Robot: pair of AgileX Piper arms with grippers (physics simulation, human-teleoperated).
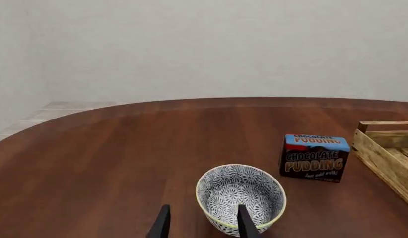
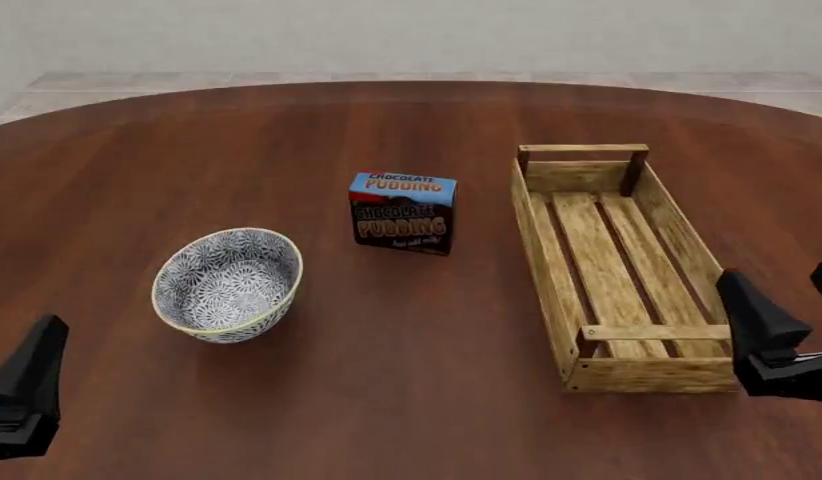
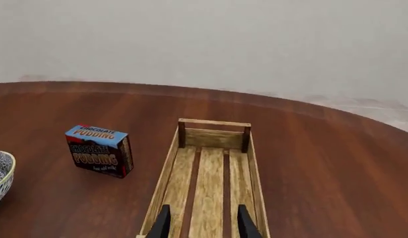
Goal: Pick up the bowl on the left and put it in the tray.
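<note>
On the left, our left jaws hang low at the near edge of the tabletop, parted and holding nothing. The bowl stands upright just ahead of them and slightly to their right. Only the left wrist view shows one fingertip overlapping the bowl's near rim. The pudding box stands beyond. The tray lies directly ahead of our right jaws, likewise parted and unloaded; the right wrist view looks straight along its slats.
</note>
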